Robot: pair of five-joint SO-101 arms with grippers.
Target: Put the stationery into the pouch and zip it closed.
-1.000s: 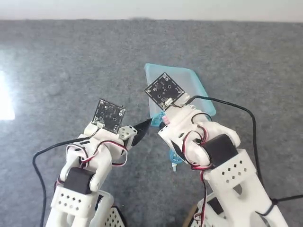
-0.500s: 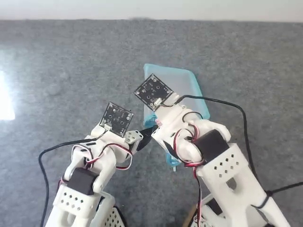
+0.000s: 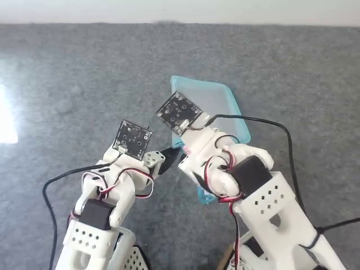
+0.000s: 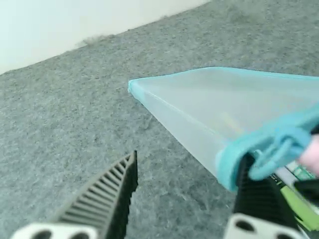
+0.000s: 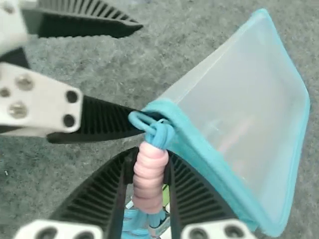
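Table (image 3: 79,62): grey, speckled, matte top with a fine grain. It runs out past the left, right and near sides of the high view.

Far edge of the table: straight, meeting a plain pale wall (image 3: 180,10). A small dark smudge sits on that line near its middle.

Light: soft and even, shadows faint. One bright white glare patch (image 3: 7,121) lies on the table at its left side.

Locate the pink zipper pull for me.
In the right wrist view, the pink zipper pull sits clamped in the right gripper, at the teal corner loop of the pouch.
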